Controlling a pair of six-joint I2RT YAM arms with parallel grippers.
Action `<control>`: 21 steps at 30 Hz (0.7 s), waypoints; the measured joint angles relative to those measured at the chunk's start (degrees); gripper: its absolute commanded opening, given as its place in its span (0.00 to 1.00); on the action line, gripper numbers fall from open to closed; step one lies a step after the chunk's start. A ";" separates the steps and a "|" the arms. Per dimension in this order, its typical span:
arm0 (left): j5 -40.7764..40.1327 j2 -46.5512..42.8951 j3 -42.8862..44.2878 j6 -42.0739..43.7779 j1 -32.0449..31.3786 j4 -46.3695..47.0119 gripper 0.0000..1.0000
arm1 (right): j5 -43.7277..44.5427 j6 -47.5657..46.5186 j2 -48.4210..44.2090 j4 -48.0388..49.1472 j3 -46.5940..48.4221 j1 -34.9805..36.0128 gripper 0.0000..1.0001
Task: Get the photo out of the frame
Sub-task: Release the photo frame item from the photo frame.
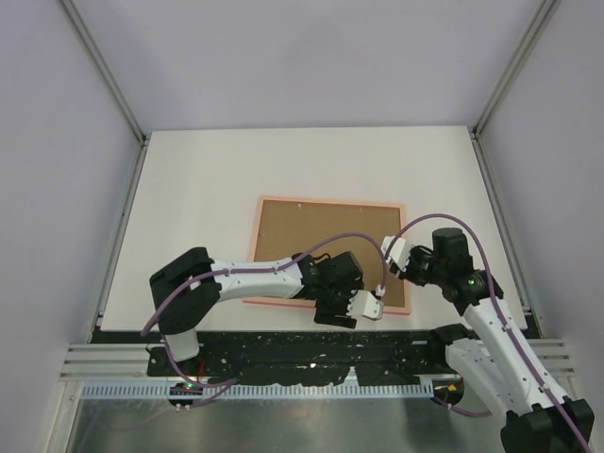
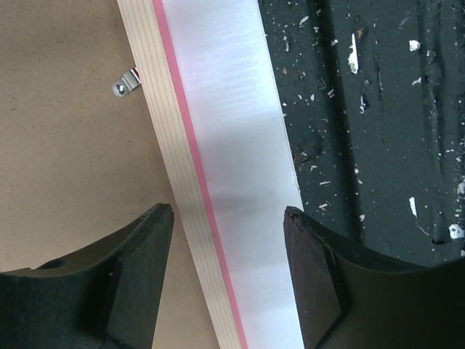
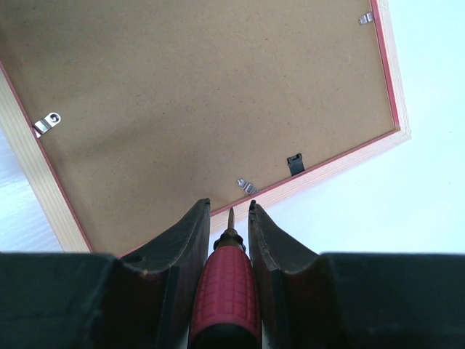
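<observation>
The pink frame (image 1: 330,200) lies face down on the white table, and its brown backing board (image 1: 321,241) faces up. The photo is hidden beneath the board. My left gripper (image 1: 344,307) is open, its jaws either side of the frame's near rim (image 2: 171,167), with one finger over the board and the other over the table. My right gripper (image 1: 394,253) is shut on a red-handled screwdriver (image 3: 229,283). The tip points at the frame's rim (image 3: 327,163), close to a metal clip (image 3: 248,186).
More metal clips hold the board in place (image 3: 47,123) (image 3: 366,19) (image 2: 127,83). A black hanger (image 3: 293,163) sits on the rim. A dark speckled strip (image 2: 378,109) runs beyond the table's near edge. White walls enclose the table (image 1: 189,189).
</observation>
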 measured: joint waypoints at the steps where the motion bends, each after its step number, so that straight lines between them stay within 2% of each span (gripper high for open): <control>1: -0.09 0.20 0.00 -0.11 -0.02 0.37 0.61 | -0.28 0.17 0.00 0.50 -0.13 -0.22 0.08; 6: -0.37 1.27 0.00 -0.61 -0.04 1.64 0.59 | -1.40 0.92 0.15 2.10 -0.57 -1.09 0.08; 8: -0.66 1.51 0.00 -1.03 -0.04 1.97 0.54 | -1.92 1.64 0.50 2.23 -0.57 -1.90 0.08; 11: -1.22 1.77 0.00 -1.38 -0.04 2.54 0.52 | -3.04 2.82 0.66 1.95 -0.37 -2.95 0.08; 18: -2.58 2.01 0.00 -2.27 0.02 3.76 0.34 | -7.85 4.28 0.68 1.46 1.42 -7.37 0.08; 21: -2.84 2.12 0.00 -2.71 0.07 4.33 0.31 | -10.29 4.28 0.90 1.25 1.42 -10.60 0.08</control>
